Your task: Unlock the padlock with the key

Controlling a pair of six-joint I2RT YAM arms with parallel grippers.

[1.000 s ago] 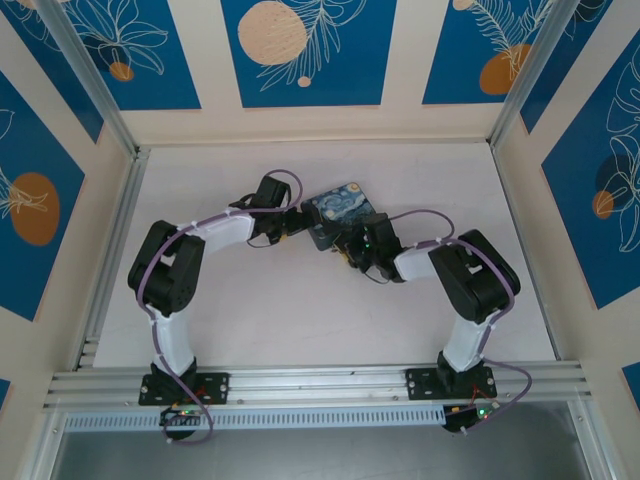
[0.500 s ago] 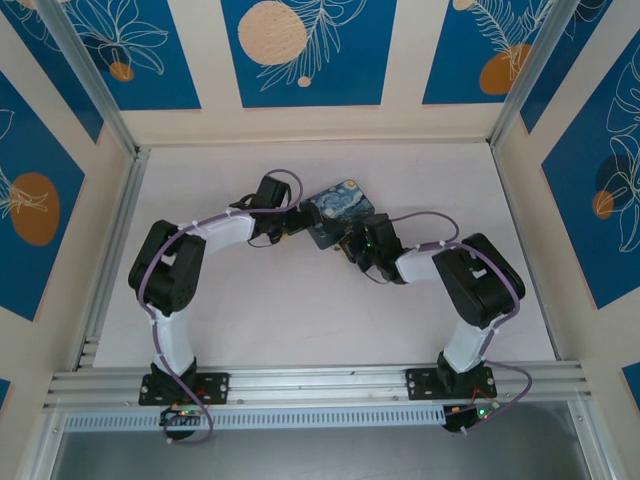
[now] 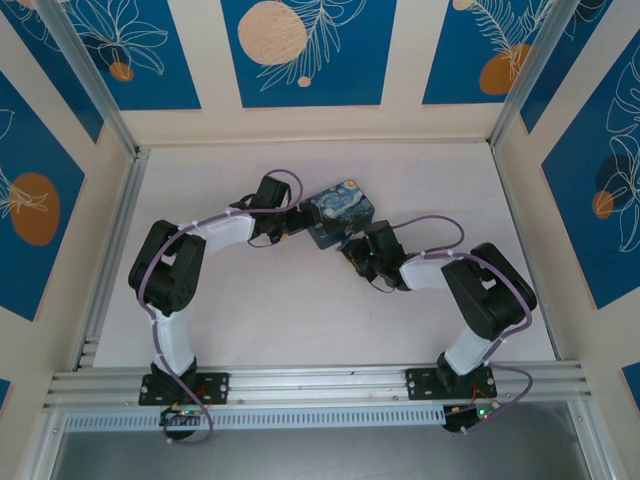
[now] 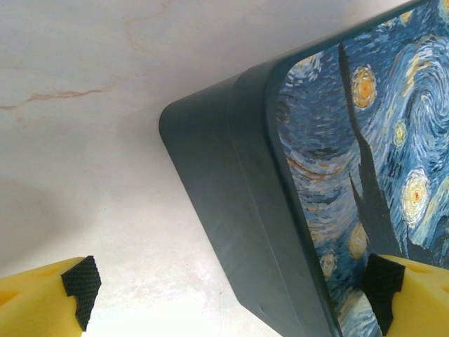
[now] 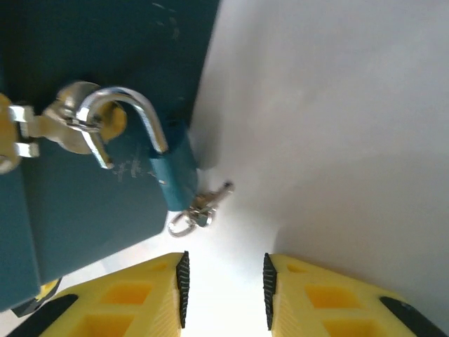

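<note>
right gripper (image 5: 224, 288) stands slightly parted and grasps nothing. the tiny thin grey metal key (image 5: 201, 206) is near, at its 11 o'clock, against the base of the small blue-bodied metal padlock (image 5: 172, 175). the padlock hangs on the dark-blue swirl-painted tin (image 5: 84, 210). its shackle's short leg looks free, so unlocking seems done, with unhooking left. left gripper (image 4: 231, 284) gapes wide astride the tin's corner.

top: overhead, far, looking down | wrists: close on tin (image 4: 231, 210) | shared: tin
</note>
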